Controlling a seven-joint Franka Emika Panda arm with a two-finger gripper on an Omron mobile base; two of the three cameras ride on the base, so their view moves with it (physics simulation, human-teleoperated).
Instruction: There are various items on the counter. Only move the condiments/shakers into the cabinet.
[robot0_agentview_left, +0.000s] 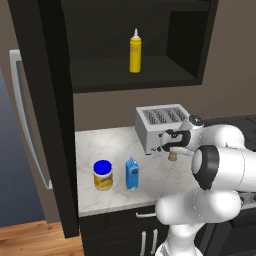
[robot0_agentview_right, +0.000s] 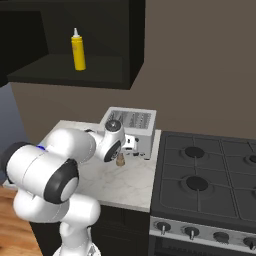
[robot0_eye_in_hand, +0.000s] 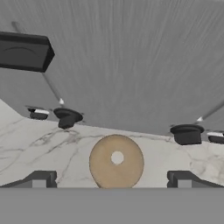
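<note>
A: White marble with grey veins forms the counter (robot0_agentview_left: 110, 145), set over dark lower doors (robot0_agentview_left: 131, 235) with silver handles. What stands on it?

B: Near its front edge, a squat jar with a blue lid (robot0_agentview_left: 103, 175) and, just to its right, a small blue carton (robot0_agentview_left: 132, 174). Farther back sits a silver four-slot toaster (robot0_agentview_left: 161, 125). A small tan shaker (robot0_agentview_left: 173, 156) stands on the marble just in front of the toaster.

A: And the room around it?

B: A brown wall runs behind the counter. To the right, a black gas stove (robot0_agentview_right: 210, 175) with round burners adjoins the marble, its knobs along the front. At the far left of the left base view stands a grey refrigerator (robot0_agentview_left: 17, 150) with a long handle, above a wooden floor (robot0_agentview_left: 30, 240).

A: Where is the yellow squeeze bottle?

B: Upright on the dark inner shelf of the wall cabinet (robot0_agentview_left: 197, 50) above the counter; the yellow squeeze bottle (robot0_agentview_left: 135, 51) has a white nozzle.

A: What is the arm doing?

B: The gripper (robot0_eye_in_hand: 111, 180) hangs directly over the tan shaker. In the hand view the shaker's round top, with a pale centre, lies between the two fingertips (robot0_eye_in_hand: 40, 179), which stand wide on either side without touching it. The toaster's grey side and black knobs lie just beyond.
</note>
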